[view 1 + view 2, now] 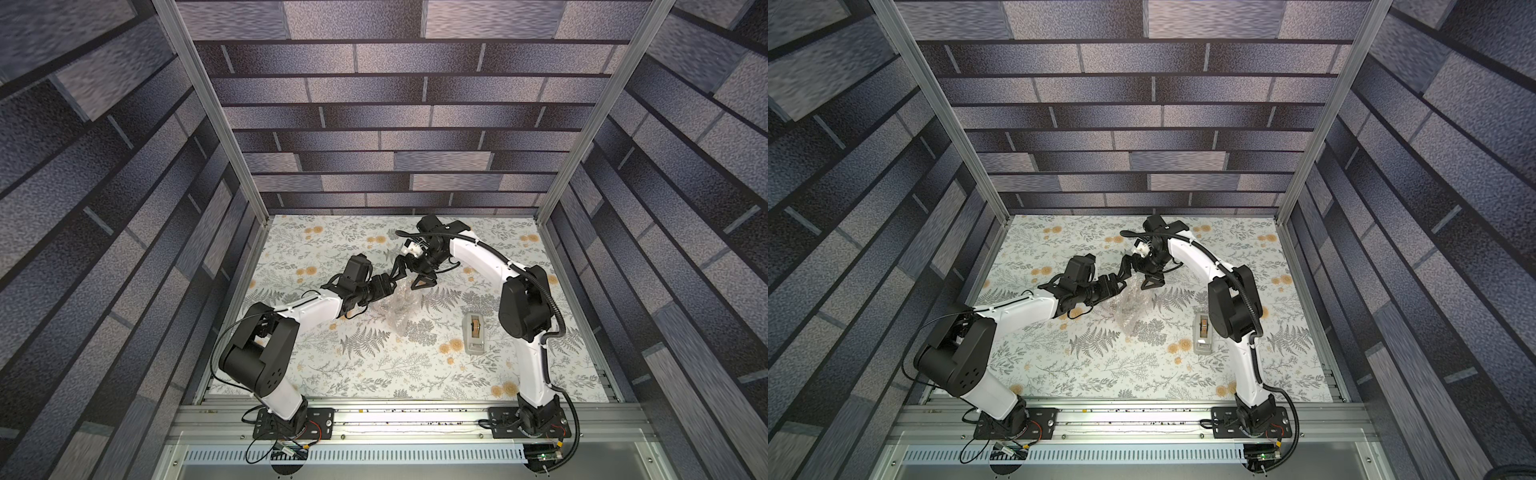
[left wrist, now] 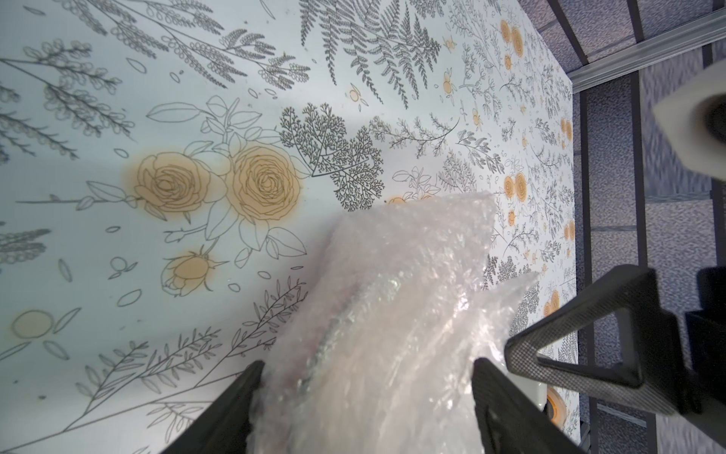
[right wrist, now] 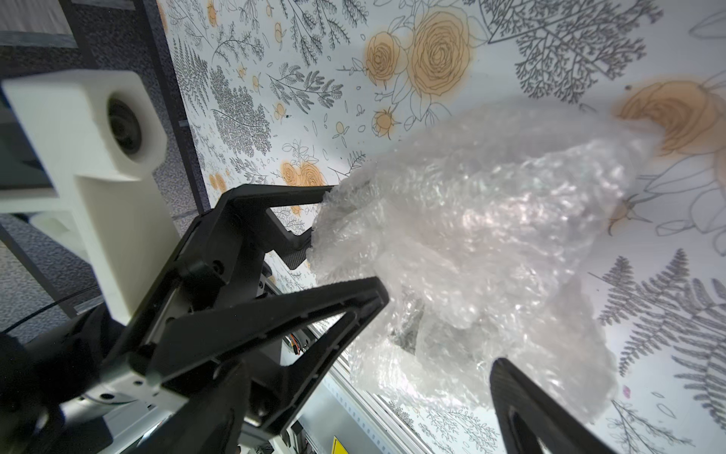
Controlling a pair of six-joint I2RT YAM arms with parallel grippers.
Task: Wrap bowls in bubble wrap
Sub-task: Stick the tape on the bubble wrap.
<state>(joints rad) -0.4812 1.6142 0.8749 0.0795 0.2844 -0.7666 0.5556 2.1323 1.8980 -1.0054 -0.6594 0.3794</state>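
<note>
The bubble wrap [image 1: 395, 309] [image 1: 1131, 309] is a crumpled clear bundle just above the middle of the floral table [image 1: 374, 374]. The bowl is almost hidden inside it; only a dark speckled patch [image 3: 404, 336] shows through. My left gripper [image 1: 390, 286] [image 2: 368, 363] is shut on the bundle [image 2: 393, 314], which fills the gap and touches both fingers [image 2: 235, 408]. My right gripper [image 1: 412, 277] [image 3: 373, 412] stands open right beside the left one. Its jaws are wide apart at the loose far edge of the wrap [image 3: 471, 236].
A grey tape dispenser [image 1: 473, 332] [image 1: 1202, 334] with a tan roll lies on the table to the right of the bundle, close to the right arm's elbow [image 1: 523, 307]. Brick-patterned walls and metal posts enclose the table.
</note>
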